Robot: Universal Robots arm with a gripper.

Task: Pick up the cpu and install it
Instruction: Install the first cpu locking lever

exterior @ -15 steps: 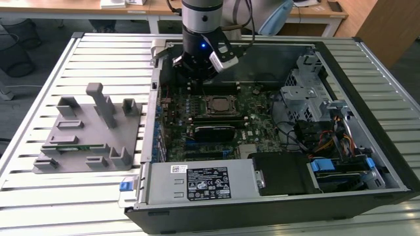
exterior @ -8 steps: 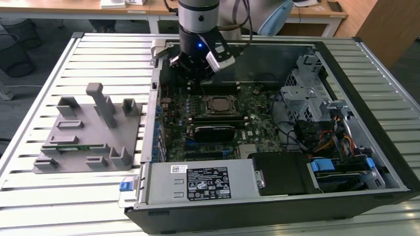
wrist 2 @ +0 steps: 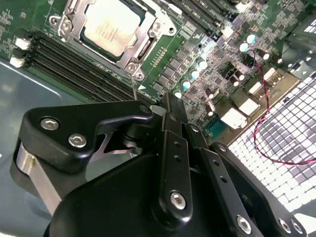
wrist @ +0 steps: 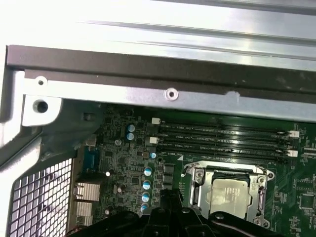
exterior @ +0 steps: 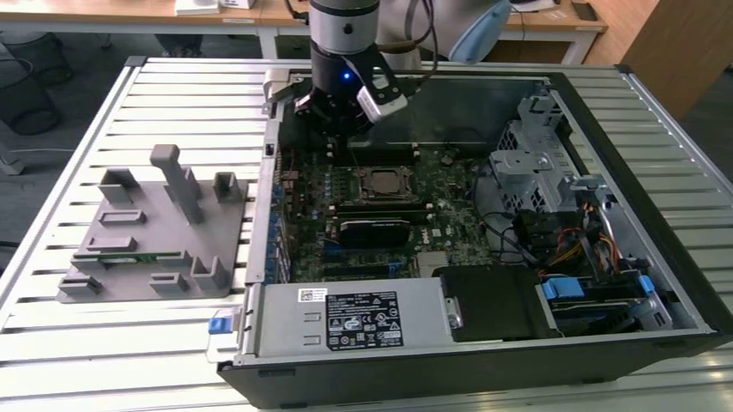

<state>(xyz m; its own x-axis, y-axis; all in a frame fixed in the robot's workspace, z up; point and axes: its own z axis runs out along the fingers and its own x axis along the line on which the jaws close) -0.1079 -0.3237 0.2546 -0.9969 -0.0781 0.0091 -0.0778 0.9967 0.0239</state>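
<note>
Exterior view: gripper [exterior: 342, 124] hangs low inside the open computer case [exterior: 641, 129], over the motherboard [exterior: 447, 184].
Gripper state: pressed together, gripping nothing.
Cpu [wrist 2: 109, 25]: lies flat in its socket [wrist 2: 143, 47], apparently already seated.

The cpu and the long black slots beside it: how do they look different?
The cpu is square and pale silver; the slots are long, thin and dark. The cpu sits in a metal frame; the slots have white clips at their ends. Both sit on the green board.
</note>
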